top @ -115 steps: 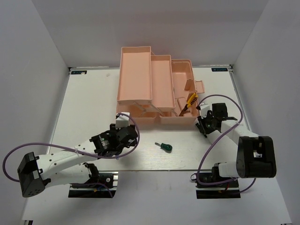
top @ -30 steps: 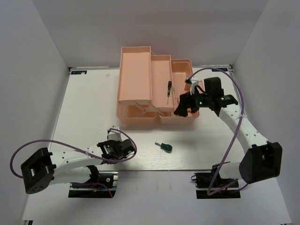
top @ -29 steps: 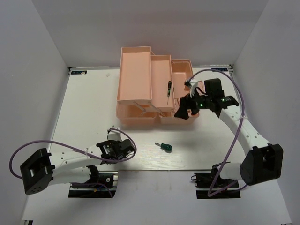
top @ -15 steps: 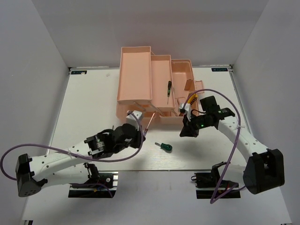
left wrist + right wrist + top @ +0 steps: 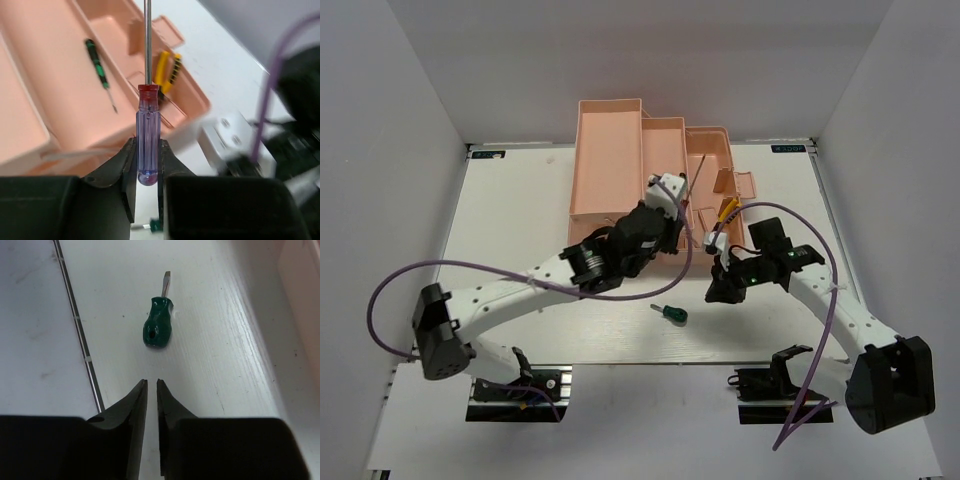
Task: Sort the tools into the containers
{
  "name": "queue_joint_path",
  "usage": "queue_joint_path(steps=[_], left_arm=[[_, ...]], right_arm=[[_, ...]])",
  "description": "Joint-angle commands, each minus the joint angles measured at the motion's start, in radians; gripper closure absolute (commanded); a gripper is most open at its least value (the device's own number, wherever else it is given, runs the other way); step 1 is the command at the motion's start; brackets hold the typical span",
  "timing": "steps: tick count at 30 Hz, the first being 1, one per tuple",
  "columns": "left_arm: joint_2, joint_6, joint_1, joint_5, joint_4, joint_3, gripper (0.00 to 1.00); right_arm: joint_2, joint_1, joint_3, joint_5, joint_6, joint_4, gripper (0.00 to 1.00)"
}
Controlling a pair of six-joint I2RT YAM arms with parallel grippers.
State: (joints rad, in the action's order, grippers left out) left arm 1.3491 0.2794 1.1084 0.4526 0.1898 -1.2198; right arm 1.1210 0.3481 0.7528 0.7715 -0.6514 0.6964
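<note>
Stubby green screwdriver (image 5: 158,327) lies alone on open bench (image 5: 520,230), between the toolbox (image 5: 620,160) front wall and the bench's near edge. Right end effector (image 5: 151,390) hangs just short of its handle, fingers nearly pressed together, holding nothing. Left end effector (image 5: 148,165) pinches the purple screwdriver (image 5: 148,125) by its handle, above the toolbox's trays; a thin green screwdriver (image 5: 97,57) lies in one tray.
</note>
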Motion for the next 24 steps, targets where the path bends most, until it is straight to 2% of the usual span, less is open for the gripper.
queue_joint_path(steps=[1, 2, 6, 9, 10, 11, 13, 14, 17, 20, 24], left_arm=[[0.100, -0.037, -0.031, 0.201, -0.039, -0.110, 1.00], [0.161, -0.037, -0.045, 0.245, -0.039, -0.154, 1.00], [0.290, -0.049, -0.070, 0.288, -0.059, -0.230, 1.00], [0.355, -0.037, -0.101, 0.276, -0.044, -0.280, 0.99], [0.386, -0.037, -0.111, 0.267, -0.035, -0.290, 0.96], [0.400, -0.025, -0.122, 0.267, -0.026, -0.305, 0.85], [0.410, -0.016, -0.133, 0.249, -0.026, -0.316, 0.68], [0.424, -0.016, -0.142, 0.236, -0.017, -0.316, 0.53], [0.433, -0.016, -0.151, 0.218, -0.016, -0.334, 0.33], [0.444, -0.016, -0.151, 0.196, 0.011, -0.382, 0.30], [0.423, -0.003, -0.139, 0.169, 0.065, -0.428, 0.27]], right_arm=[[-0.033, 0.003, -0.018, -0.012, 0.031, -0.047, 0.79], [-0.036, 0.002, -0.021, -0.027, 0.038, -0.058, 0.73], [-0.064, 0.000, -0.038, -0.061, 0.056, -0.069, 0.70], [-0.084, -0.001, -0.059, -0.112, 0.081, -0.096, 0.63], [-0.095, 0.000, -0.061, -0.123, 0.091, -0.104, 0.59], [-0.093, 0.000, -0.064, -0.132, 0.095, -0.109, 0.51], [-0.098, 0.003, -0.072, -0.161, 0.102, -0.132, 0.44], [-0.096, 0.006, -0.075, -0.166, 0.102, -0.139, 0.41], [-0.087, 0.018, -0.079, -0.159, 0.093, -0.166, 0.36], [-0.055, 0.045, -0.086, -0.166, 0.087, -0.215, 0.31], [0.034, 0.120, -0.064, -0.173, 0.084, -0.245, 0.31]])
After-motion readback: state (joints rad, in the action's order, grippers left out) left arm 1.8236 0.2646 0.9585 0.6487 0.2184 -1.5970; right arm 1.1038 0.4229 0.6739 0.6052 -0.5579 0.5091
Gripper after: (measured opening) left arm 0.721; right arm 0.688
